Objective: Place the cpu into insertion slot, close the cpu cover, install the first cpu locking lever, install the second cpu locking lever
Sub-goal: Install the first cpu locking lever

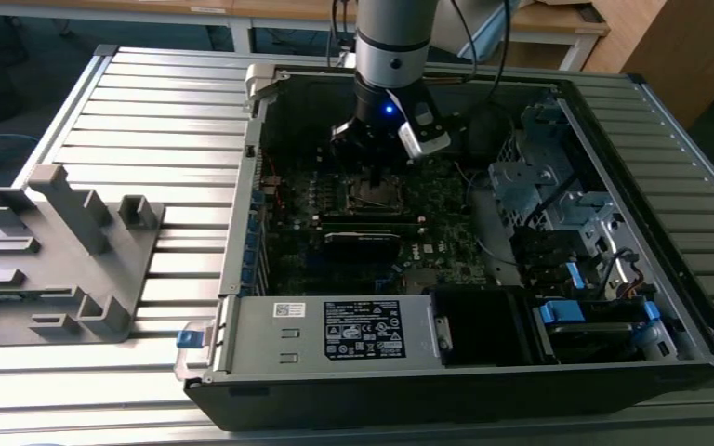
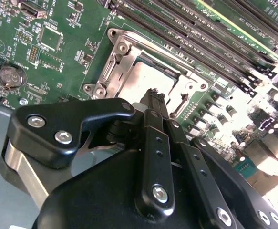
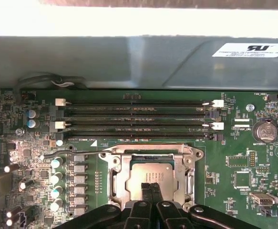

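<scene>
Ribbed grey table (image 1: 146, 102), wooden desks (image 1: 556, 20) behind, dark floor (image 1: 10, 65).

Green motherboard (image 3: 220, 164), grey cpu (image 3: 150, 172), silver cpu cover (image 3: 116, 182), black claw (image 3: 151, 186).

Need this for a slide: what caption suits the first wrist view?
Shut gripper over the cpu, seated within the lowered cpu cover.

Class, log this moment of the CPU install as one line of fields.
gripper: shut, tips above cpu | cpu cover: lying flat, framing cpu | tip contact with cpu: cannot tell
</scene>
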Robot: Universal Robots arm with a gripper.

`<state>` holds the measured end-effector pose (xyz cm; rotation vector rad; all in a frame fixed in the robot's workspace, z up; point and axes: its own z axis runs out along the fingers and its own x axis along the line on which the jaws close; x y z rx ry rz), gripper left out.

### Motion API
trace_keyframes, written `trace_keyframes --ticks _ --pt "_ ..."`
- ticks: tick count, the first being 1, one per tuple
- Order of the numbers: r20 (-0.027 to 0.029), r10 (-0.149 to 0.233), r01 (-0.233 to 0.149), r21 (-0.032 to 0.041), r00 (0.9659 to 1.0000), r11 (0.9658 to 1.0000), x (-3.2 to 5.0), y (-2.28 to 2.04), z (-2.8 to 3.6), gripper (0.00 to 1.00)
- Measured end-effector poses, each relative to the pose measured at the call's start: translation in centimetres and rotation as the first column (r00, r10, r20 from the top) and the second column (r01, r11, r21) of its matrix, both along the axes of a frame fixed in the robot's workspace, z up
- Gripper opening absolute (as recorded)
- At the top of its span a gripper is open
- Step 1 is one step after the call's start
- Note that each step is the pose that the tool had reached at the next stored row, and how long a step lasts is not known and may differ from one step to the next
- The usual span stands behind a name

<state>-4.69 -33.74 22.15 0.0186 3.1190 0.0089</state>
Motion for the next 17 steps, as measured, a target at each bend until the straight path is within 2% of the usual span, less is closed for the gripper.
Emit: trace_keyframes --ticks 6,17 --pt "0.0 0.0 0.0 0.0001 1.0 1.0 0.0 0.0 0.55 0.11" --pt "0.0002 0.0 0.0 0.0003 1.0 1.0 0.0 0.0 0.69 0.11"
